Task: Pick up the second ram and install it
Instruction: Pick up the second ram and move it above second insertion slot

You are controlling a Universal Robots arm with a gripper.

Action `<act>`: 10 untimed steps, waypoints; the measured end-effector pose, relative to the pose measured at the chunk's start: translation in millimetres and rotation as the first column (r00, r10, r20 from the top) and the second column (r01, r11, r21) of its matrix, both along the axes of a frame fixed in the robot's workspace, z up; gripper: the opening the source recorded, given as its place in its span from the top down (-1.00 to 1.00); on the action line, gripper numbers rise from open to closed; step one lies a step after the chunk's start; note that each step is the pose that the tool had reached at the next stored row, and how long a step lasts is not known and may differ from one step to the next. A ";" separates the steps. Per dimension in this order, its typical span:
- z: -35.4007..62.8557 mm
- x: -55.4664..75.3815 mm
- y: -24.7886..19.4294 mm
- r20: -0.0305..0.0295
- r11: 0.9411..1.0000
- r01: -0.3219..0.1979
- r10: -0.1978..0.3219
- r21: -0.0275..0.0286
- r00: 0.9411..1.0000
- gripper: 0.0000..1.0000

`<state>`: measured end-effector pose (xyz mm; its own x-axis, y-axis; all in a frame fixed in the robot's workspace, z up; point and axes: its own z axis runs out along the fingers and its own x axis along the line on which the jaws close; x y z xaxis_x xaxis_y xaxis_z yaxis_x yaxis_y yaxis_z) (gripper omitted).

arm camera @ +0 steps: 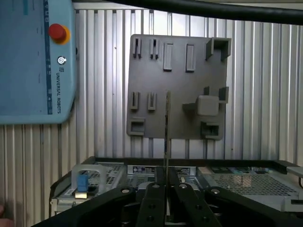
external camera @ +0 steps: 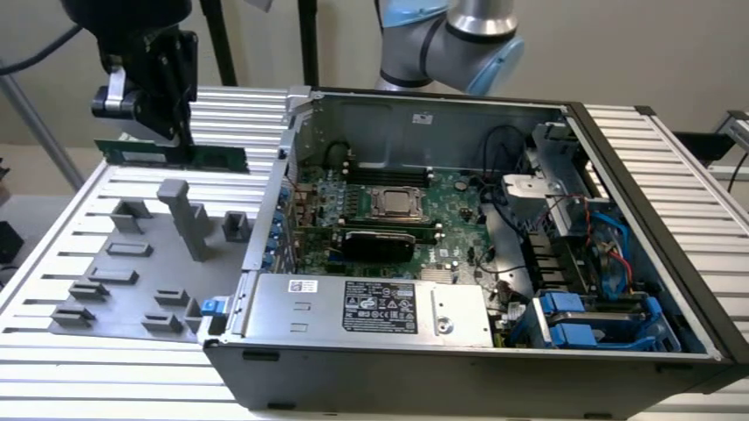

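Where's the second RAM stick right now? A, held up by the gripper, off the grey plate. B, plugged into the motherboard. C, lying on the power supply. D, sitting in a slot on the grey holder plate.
A: the gripper is shut on the second ram, lifted clear of the grey holder plate.

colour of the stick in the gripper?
Green. The second ram, held by the gripper, shows best in the exterior view.

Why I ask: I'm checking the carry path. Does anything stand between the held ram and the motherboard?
Yes. The gripper is shut on the second ram over the grey holder plate, outside the computer case. The case's side wall stands between it and the motherboard, toward the exterior view's right. The case is open on top.
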<state>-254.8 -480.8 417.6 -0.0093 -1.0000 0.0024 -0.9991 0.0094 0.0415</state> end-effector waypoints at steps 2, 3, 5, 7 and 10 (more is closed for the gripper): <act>0.1 5.4 3.2 0.000 1.000 0.000 0.000 0.000 1.000 0.73; 0.1 7.9 4.9 0.000 1.000 0.000 0.000 0.000 1.000 0.73; 0.1 12.7 8.5 0.000 1.000 0.000 0.000 0.000 1.000 0.73; 0.1 17.5 12.5 0.000 1.000 0.000 0.000 0.000 1.000 0.73; 0.1 24.6 18.3 0.000 1.000 0.000 0.000 0.000 1.000 0.73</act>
